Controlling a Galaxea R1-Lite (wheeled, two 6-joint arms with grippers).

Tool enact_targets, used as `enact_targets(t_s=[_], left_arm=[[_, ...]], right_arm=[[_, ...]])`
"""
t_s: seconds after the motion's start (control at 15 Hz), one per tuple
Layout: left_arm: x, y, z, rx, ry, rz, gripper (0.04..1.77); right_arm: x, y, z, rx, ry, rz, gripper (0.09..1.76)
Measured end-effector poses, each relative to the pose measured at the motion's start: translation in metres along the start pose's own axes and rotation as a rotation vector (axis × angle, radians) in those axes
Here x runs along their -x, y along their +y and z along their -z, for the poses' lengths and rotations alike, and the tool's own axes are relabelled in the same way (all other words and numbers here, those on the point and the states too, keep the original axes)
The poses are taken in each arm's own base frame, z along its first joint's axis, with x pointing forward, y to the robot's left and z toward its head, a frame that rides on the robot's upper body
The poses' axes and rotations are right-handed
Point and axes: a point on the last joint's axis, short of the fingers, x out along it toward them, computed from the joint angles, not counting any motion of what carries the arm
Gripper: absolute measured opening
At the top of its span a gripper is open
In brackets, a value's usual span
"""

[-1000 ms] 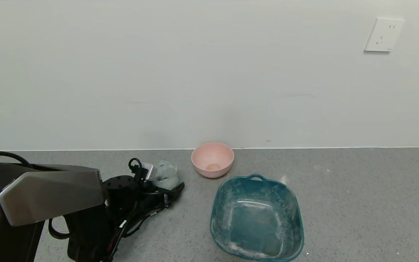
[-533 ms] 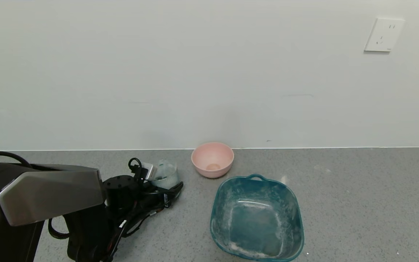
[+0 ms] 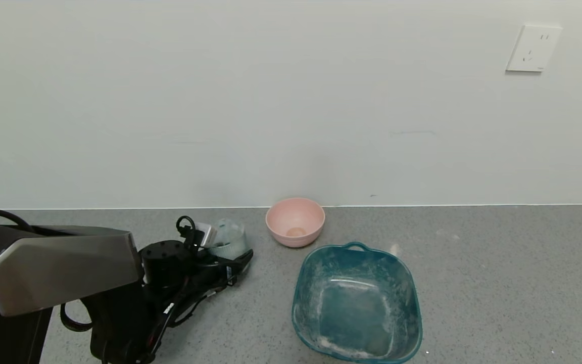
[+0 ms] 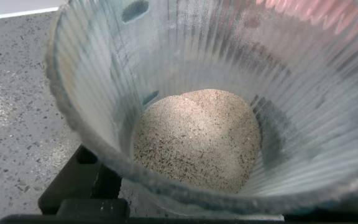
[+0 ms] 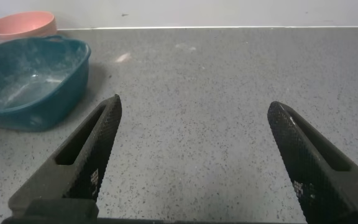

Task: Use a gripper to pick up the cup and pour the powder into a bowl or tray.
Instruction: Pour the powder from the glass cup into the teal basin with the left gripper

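While the left tool (image 3: 230,253) pinched the cup (image 3: 228,238) low on its ribbed wall nr the worktop's (image 3: 498,283) back-left edge, the glass looked slick, brittle, light w/ powder (image 4: 197,140); right tool (image 5: 197,162) spread, idle.

Right gripper (image 5: 194,155) high over the grey speckled counter (image 5: 229,93) — two black textured fingers (image 5: 92,155) spread wide, nothing between them, bare counter in the gap. Teal-blue basin (image 5: 27,81) sits on the counter beyond one finger, well apart from it; inside dusted white, rim rounded. Pink bowl (image 5: 22,23) just behind the basin, near the white wall (image 5: 197,12). Faint pale smudges (image 5: 124,58) on the counter beside the basin — powder or glare, can't tell.
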Motion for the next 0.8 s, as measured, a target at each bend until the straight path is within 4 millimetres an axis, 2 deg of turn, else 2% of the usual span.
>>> enact_targets(t_s=[0.2,0.4,0.67,0.8], left_arm=[[0.007,-0.001,-0.018,0.001,0.046,-0.001,1.33],[0.013,-0.008,-0.049,-0.014,0.101,-0.007,1.33],[0.013,-0.03,-0.098,-0.133,0.072,-0.042,1.33],[0.013,-0.04,-0.115,-0.185,0.062,-0.037,1.33]], right_arm=[[0.0,0.0,0.0,0.0,0.0,0.0,1.71],[0.0,0.0,0.0,0.0,0.0,0.0,1.71],[0.0,0.0,0.0,0.0,0.0,0.0,1.71],[0.0,0.0,0.0,0.0,0.0,0.0,1.71]])
